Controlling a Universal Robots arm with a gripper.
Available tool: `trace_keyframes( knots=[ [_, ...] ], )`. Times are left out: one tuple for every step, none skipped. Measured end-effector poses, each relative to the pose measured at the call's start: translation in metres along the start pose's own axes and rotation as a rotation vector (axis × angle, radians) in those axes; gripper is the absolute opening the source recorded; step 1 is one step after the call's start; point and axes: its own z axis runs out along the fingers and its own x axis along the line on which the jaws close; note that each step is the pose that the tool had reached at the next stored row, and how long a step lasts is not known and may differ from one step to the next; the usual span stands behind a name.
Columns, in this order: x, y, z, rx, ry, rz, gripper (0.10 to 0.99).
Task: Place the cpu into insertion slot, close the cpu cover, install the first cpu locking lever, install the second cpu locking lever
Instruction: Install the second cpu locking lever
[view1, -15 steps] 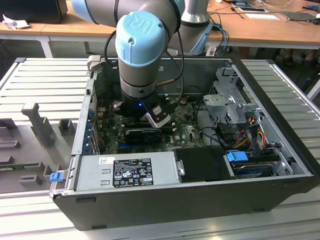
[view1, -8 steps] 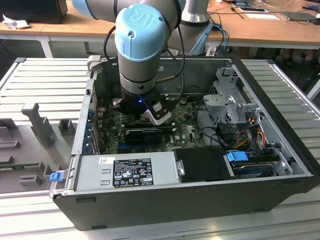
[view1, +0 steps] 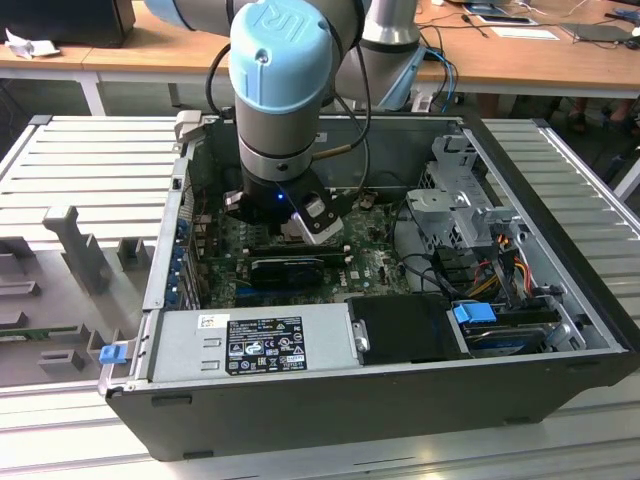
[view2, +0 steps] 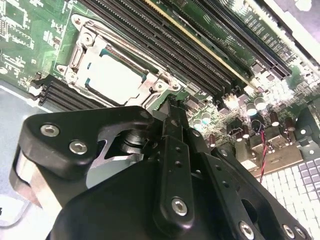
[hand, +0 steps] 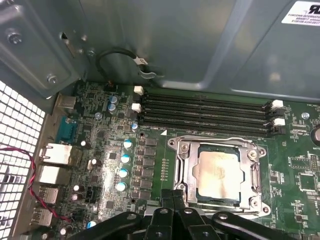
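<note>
Wooden table (view1: 150, 50) behind, open pc case (view1: 560, 290) on a grey slatted surface (view1: 90, 180) | cpu (hand: 218, 172), pale silvery square, sits in insertion slot (hand: 252, 150), cpu cover (hand: 182, 167) down around it | end effector (hand: 172, 197) fingers pinched together, empty, just beside the socket

My exterior view looks down at a slant from outside and above the open computer case (view1: 330, 400), far enough back to take in the whole case, with the arm (view1: 290, 90) reaching into it. Both wrist views sit close over the green circuit board (hand: 295, 165), each looking past the claw (hand: 172, 202) at the socket just beyond its tips. They share the socket with its chip (view2: 112, 77) and the long black memory slots (hand: 205, 112) beyond it.
</note>
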Motion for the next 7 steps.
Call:
trace_keyframes(
  knots=[
    [0.0000,0.0004,-0.0012,0.000,0.0000,0.000,0.106],
    [0.0000,0.0008,-0.0021,0.000,0.0000,0.000,0.106],
    [0.0000,0.0010,-0.0029,0.000,0.0001,0.000,0.106],
    [-0.0001,0.0012,-0.0036,0.000,0.0000,0.000,0.106],
    [-0.0001,0.0014,-0.0042,0.000,0.0000,0.000,0.106],
    [-0.0001,0.0016,-0.0046,0.000,0.0000,0.000,0.106],
    [-0.0001,0.0017,-0.0047,0.000,-0.0001,0.000,0.106]
  ],
)
